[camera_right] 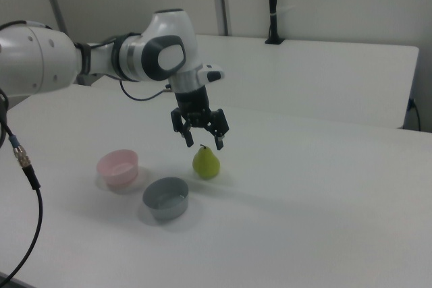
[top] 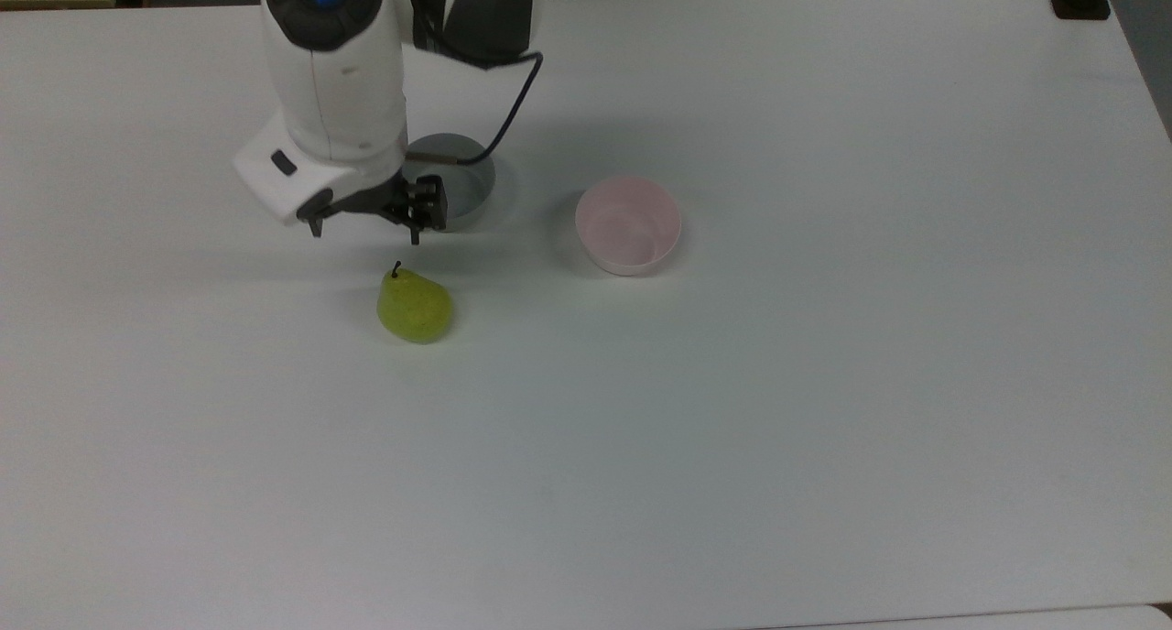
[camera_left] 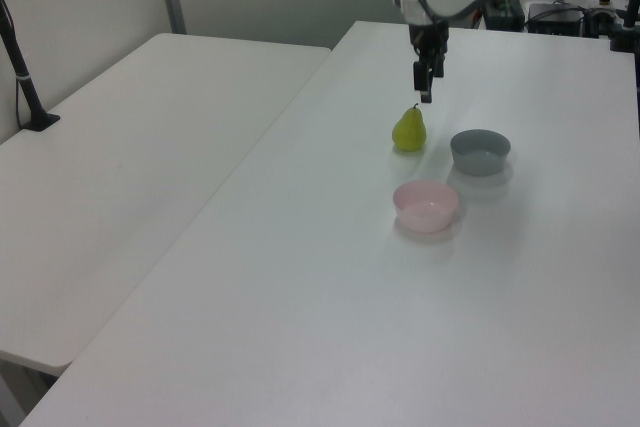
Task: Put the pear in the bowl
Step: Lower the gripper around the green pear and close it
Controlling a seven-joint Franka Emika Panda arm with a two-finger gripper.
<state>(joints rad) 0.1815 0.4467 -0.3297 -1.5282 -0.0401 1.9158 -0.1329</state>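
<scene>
In the top view, the gripper (top: 364,232) hangs above the bench (top: 824,429) with fingers spread and empty, just above the pear (top: 415,307). The pear stands upright on the bench. Further right: the grey bowl (top: 467,177), then the pink bowl (top: 628,224), both empty
</scene>
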